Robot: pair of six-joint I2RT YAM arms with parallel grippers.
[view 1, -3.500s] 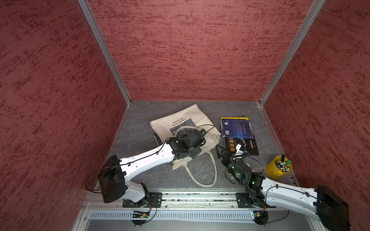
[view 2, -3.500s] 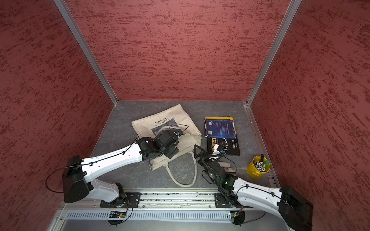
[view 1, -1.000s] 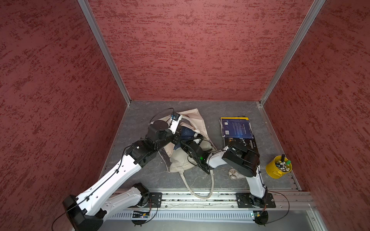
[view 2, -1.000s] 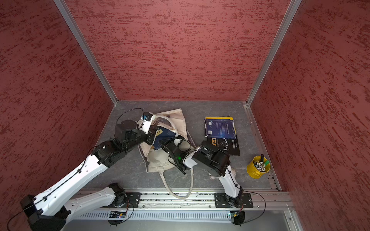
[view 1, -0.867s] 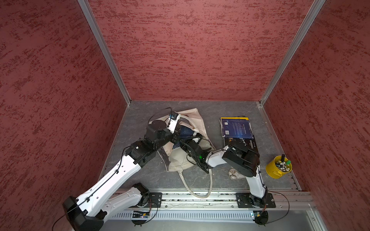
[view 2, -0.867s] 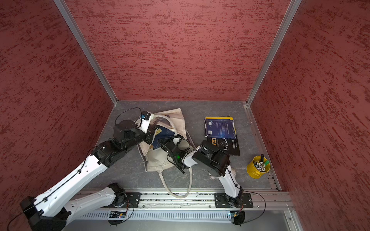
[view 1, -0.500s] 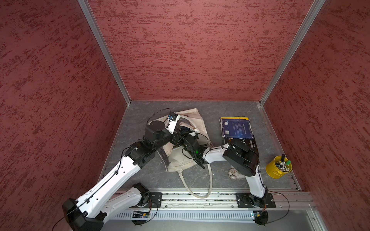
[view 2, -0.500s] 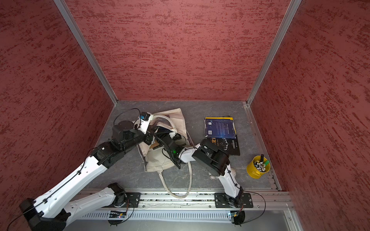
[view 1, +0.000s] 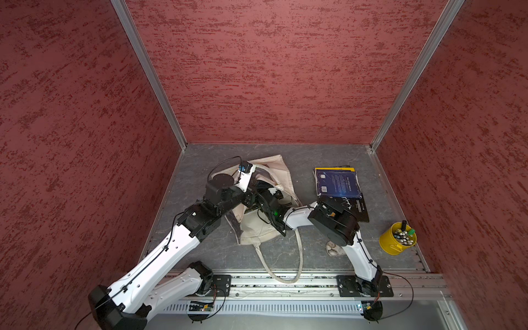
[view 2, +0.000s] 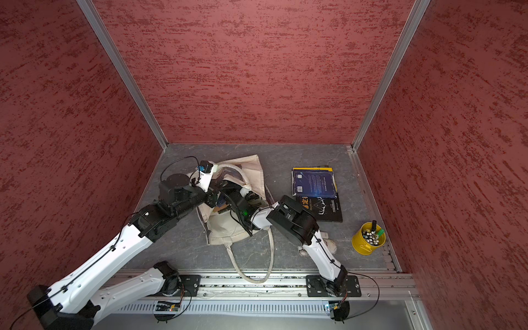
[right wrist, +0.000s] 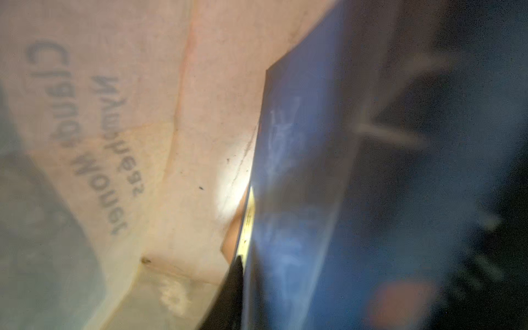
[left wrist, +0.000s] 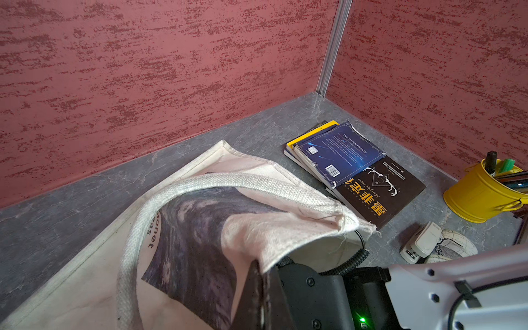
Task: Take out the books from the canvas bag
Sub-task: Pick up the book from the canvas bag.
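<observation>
While the left end effector (left wrist: 257, 275), clamped shut on the rim of the canvas bag (view 1: 278, 168), holds its mouth open for access, the right end effector (view 2: 228, 195) reaches inside against a dark blue book (right wrist: 300, 185), its closure indiscernible.

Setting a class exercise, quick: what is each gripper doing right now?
Left gripper: shut on the canvas bag at its mouth edge.
Right gripper: inside the bag, against a dark blue book; grip cannot be told.

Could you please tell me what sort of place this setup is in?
Probably a lab test booth: red textured walls in metal framing, two arms bolted to a rail, staged props like the yellow cup.
</observation>
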